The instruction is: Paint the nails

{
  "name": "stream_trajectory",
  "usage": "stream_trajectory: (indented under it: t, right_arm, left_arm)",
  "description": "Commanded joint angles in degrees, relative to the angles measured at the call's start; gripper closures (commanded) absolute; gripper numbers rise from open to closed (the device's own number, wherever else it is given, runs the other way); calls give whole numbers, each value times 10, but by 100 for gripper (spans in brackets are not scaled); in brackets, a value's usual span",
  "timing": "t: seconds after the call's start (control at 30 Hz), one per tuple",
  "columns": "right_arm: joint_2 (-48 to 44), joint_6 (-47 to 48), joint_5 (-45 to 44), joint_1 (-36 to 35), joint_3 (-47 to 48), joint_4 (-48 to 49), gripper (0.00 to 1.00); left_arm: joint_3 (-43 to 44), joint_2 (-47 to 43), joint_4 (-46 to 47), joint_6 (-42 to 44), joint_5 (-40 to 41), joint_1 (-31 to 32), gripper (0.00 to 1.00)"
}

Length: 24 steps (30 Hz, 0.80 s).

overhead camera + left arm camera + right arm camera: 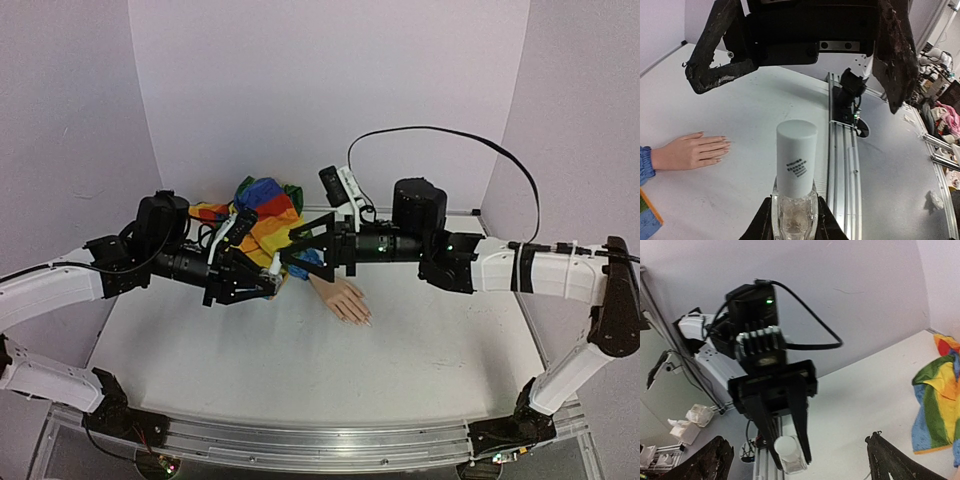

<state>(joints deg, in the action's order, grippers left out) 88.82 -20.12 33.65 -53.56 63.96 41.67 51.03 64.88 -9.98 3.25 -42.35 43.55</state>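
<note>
Left wrist view showed the left end effector [795, 222] clamped on the glass body of a small clear bottle [795, 212]. It held the bottle upright above the counter [740, 110], leaving the white cap [796, 157] free. That grip looked chosen so the other arm could twist the cap off. The right end effector [797, 75] faced the cap with its jaws spread wide, holding nothing and not touching it.

The nails [724, 146] tipped the fingers of the mannequin hand [690, 151], which lay flat, palm down, on the counter. The hand was off to one side of the bottle and apart from both arms. The nails looked unpainted, though they were too small to be sure. In the top external view a rainbow cloth [262, 215] was bunched behind the two wrists.

A metal rail [840, 165] ran along the counter's near edge below the bottle. The arms met close to the mannequin's wrist, so that crowding would probably need clearing before anything reached the fingers.
</note>
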Motion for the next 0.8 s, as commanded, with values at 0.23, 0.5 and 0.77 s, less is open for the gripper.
stream_trajectory:
  t: [0.23,0.5,0.77]
  right_arm:
    - [43,-27,163,-3,50,114,45]
    - [67,-42,179,-3,68,126,70]
    - [82,-55,189,-4,69,141,80]
  left_arm:
    - [41,10,32,-16,-122,-1,100]
    - [43,13,32,-15,-127,-2,100]
    - [39,0,32,-13,-87,-1,100]
